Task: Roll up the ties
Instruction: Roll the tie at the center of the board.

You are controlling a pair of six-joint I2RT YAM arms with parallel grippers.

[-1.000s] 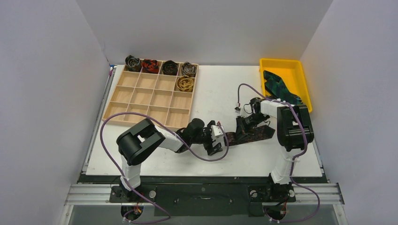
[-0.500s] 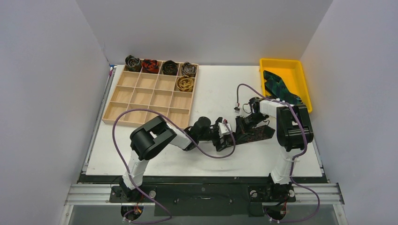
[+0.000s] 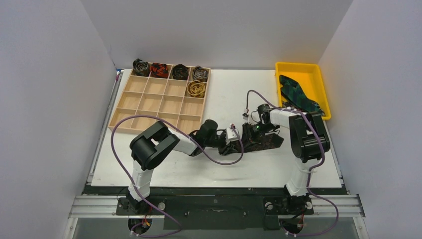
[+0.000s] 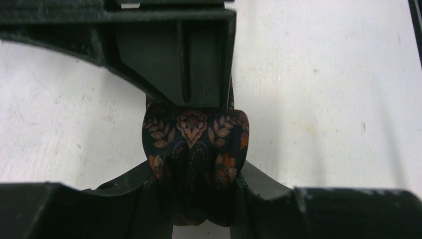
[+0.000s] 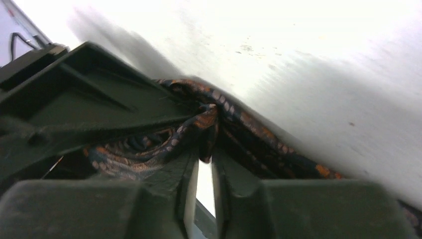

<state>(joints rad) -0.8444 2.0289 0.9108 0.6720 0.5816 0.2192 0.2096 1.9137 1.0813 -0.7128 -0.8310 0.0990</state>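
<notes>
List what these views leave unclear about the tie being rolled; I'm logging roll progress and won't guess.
- Top view: the left gripper and right gripper cover most of the dark tie; turn count hidden.
- Left wrist: the fingers hide everything beyond one fold of tie.
- Right wrist: blurred; the tie's tail leaves the right edge.
- Top view: green-blue tie in the yellow bin too small to read its pattern.

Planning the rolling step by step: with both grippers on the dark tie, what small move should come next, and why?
Probably the left gripper should turn a little, winding the dark tie further. A thick roll sits in its grip, while the right gripper pinches the strip that lies flat on the table.
</notes>
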